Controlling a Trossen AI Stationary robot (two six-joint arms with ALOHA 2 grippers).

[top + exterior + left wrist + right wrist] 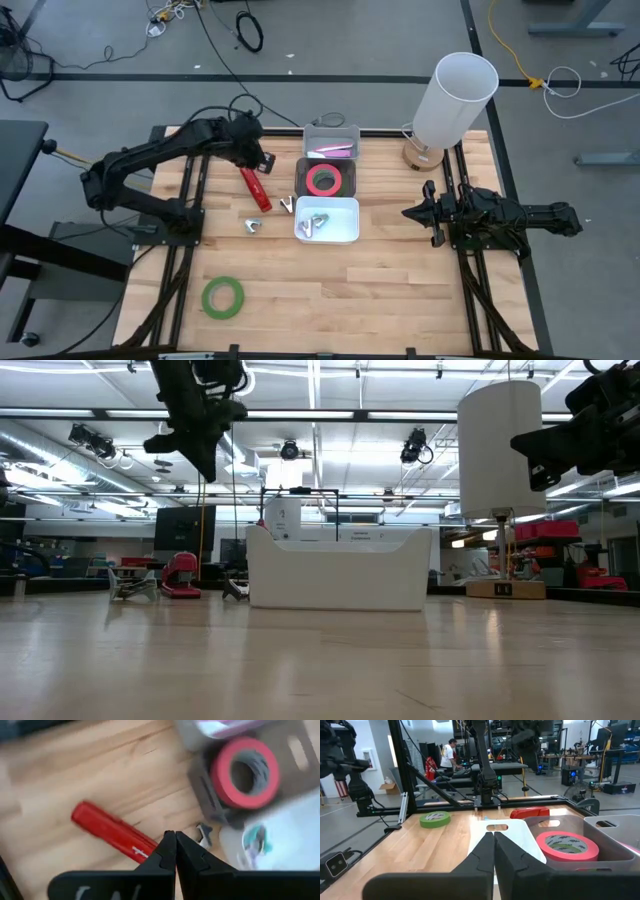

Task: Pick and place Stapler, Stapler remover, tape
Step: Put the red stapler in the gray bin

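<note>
A red stapler (255, 188) lies flat on the wooden table, left of the bins; it also shows in the left wrist view (112, 831). One metal staple remover (252, 226) lies on the table nearer the front, and another (288, 206) lies beside the white bin (345, 232). A red tape roll (322, 180) lies in the dark grey bin. A green tape roll (222, 296) lies flat near the front left. My left gripper (264, 160) is shut and empty, raised above the stapler's far end (171, 840). My right gripper (412, 212) is shut and empty, right of the bins.
A clear bin (332, 135) with a pink item stands behind the dark grey bin (304, 168). The white bin holds another staple remover (318, 222). A tall white lamp (455, 95) stands at the back right. Bare wood lies along the table's front.
</note>
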